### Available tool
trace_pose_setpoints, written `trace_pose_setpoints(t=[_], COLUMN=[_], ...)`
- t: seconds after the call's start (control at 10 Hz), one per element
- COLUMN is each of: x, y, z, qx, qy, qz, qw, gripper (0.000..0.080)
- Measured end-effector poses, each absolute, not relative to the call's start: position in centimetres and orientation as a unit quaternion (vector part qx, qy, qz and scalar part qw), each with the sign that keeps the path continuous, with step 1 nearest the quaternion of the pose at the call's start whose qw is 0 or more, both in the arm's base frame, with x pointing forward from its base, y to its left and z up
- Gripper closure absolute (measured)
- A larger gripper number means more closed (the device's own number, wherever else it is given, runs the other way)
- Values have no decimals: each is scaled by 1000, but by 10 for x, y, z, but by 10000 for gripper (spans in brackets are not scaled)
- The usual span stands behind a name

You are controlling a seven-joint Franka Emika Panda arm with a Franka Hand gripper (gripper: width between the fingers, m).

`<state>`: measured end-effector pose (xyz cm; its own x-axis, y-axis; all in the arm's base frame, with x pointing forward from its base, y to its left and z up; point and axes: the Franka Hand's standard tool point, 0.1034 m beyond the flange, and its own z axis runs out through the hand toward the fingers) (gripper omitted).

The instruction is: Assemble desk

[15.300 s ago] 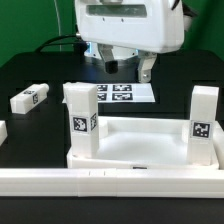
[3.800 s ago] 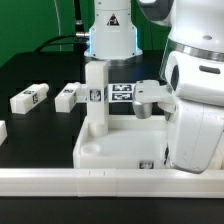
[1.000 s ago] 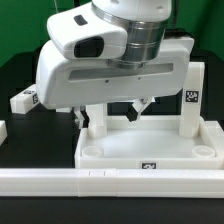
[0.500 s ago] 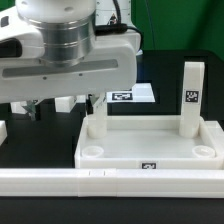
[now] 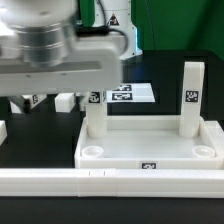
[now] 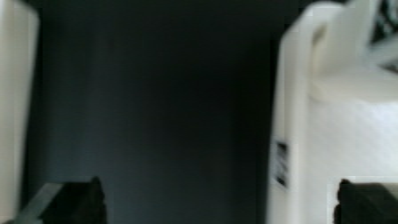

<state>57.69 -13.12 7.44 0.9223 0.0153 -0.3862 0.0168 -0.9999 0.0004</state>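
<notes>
The gripper (image 6: pixel 222 205), jaws apart and empty over bare table (image 6: pixel 160 100), has the loose leg (image 5: pixel 67 101) at about 3 o'clock in the exterior view, lying lengthwise across its closing line.

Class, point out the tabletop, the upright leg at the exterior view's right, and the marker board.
tabletop (image 5: pixel 120 163), exterior view, front rim.
upright leg (image 5: pixel 190 120), exterior view's right, lower shaft.
marker board (image 5: pixel 135 95), exterior view, tagged face.
</notes>
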Motion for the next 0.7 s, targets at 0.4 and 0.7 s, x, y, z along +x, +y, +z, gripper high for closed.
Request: trace_pose_setpoints(t=[0.4,0.7], x=[549,536], y=[-161,-179], z=[71,71], qx=[972,967], qy=[-26,-57], qz=[-232,-247], qw=[-10,-12], gripper=[150,150])
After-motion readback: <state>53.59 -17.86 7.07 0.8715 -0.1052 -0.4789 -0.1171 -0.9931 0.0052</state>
